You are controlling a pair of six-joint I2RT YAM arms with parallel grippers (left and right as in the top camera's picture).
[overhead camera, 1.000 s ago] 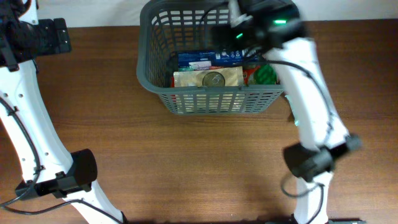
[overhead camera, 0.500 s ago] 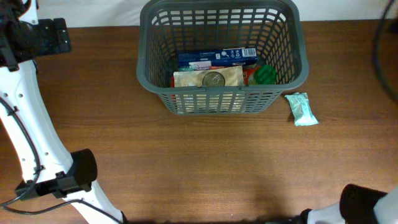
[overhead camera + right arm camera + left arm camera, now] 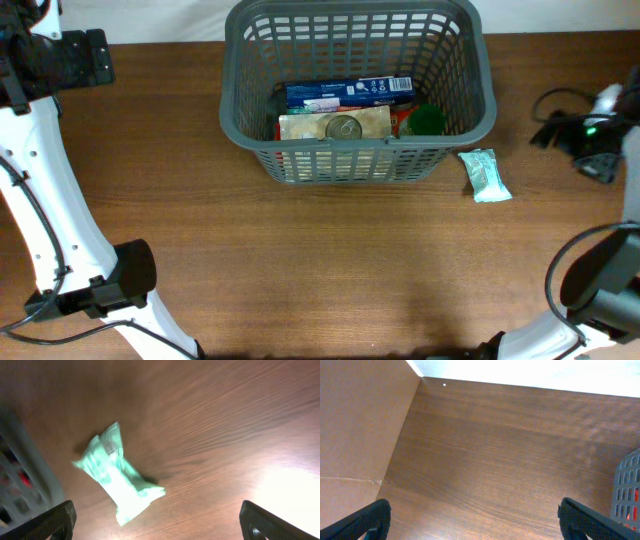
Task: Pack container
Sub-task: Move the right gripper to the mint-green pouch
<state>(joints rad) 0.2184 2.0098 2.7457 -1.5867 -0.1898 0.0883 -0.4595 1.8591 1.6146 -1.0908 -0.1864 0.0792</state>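
Observation:
The dark grey lattice basket (image 3: 250, 120) stands at the back middle of the table. Inside lie a blue box (image 3: 350, 92), a tan packet with a round tin (image 3: 340, 127) and a green item (image 3: 425, 120). A pale green packet (image 3: 485, 176) lies on the table just right of the basket; it also shows in the right wrist view (image 3: 117, 475). My right gripper (image 3: 560, 128) hangs open and empty to the right of that packet, jaws wide apart in the right wrist view (image 3: 160, 527). My left gripper (image 3: 475, 525) is open and empty over bare table at the far left.
A cardboard wall (image 3: 360, 430) stands left of the left gripper. The basket's corner (image 3: 627, 490) shows at the right edge of the left wrist view. The basket's wall (image 3: 25, 470) is at the left of the right wrist view.
My right arm has left the basket and swung out to the right side of the table, past the pale green packet. The left arm has not moved.

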